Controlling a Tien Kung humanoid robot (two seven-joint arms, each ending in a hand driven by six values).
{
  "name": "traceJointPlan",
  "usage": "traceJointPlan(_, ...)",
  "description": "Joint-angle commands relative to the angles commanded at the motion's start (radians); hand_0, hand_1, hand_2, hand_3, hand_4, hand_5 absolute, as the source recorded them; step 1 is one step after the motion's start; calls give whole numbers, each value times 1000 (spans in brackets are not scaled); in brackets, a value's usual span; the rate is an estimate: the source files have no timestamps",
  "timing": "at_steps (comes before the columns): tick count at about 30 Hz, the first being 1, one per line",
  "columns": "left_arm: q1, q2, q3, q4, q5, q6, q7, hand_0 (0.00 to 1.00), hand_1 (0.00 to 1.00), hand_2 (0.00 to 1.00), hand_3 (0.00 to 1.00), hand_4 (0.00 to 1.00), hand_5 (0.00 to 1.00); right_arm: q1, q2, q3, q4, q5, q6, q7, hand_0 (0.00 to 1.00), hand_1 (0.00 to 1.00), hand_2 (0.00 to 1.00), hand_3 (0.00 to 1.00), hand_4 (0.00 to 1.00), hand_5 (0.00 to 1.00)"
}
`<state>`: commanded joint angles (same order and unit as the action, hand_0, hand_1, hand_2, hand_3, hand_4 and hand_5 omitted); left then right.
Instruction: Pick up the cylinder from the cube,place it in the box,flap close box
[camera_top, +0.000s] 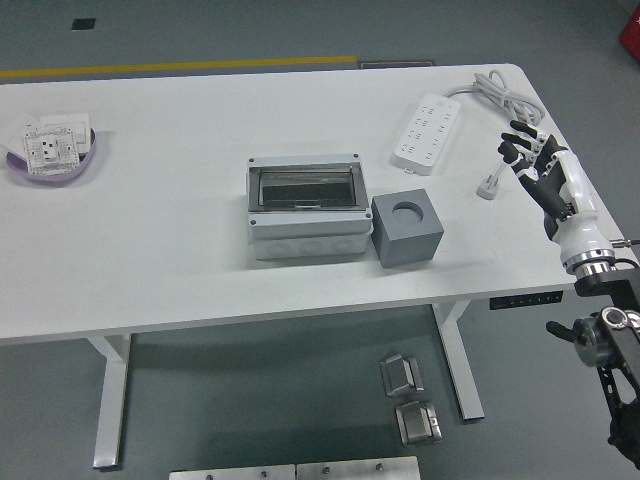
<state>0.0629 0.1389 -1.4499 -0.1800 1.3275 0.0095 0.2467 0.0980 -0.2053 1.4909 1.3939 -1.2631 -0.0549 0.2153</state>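
Observation:
A grey cube (407, 232) stands right of centre on the white table (180, 260), touching the right side of the grey box (305, 208). A dark round shape shows on the cube's top face; I cannot tell whether that is a cylinder sunk in it or an empty hole. The box has a clear flap lying over its top and looks dark inside. My right hand (524, 150) hovers over the table's right edge, well right of the cube. Its fingers are spread and hold nothing. The left arm is out of view.
A white power strip (428, 132) lies behind the cube, its cable (505, 95) coiled at the far right and its plug (487, 187) just left of my hand. A purple bowl (40, 170) with white sockets sits far left. Metal parts lie on the floor.

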Motion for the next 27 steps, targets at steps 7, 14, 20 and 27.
traceJointPlan(7,5,-1,3,0,12,-2,3,692,676,687,807,767,439,12,-5,-11,1,-4,2,-1,793,744,781,804,939,547)
traceJointPlan(14,9,3,-1,0,42,-7,8,692,676,687,807,768,438,12,-11,-5,10,-1,-1,6,794,745,781,806,940,548)
traceJointPlan(20,12,4,4,0,40,-7,11,692,676,687,807,769,438,8,-9,0,16,22,-41,55,793,745,782,807,944,551)
traceJointPlan(27,8,3,9,0,30,-6,12,692,676,686,806,769,438,9,-8,-3,18,14,-53,56,773,731,765,788,944,553)
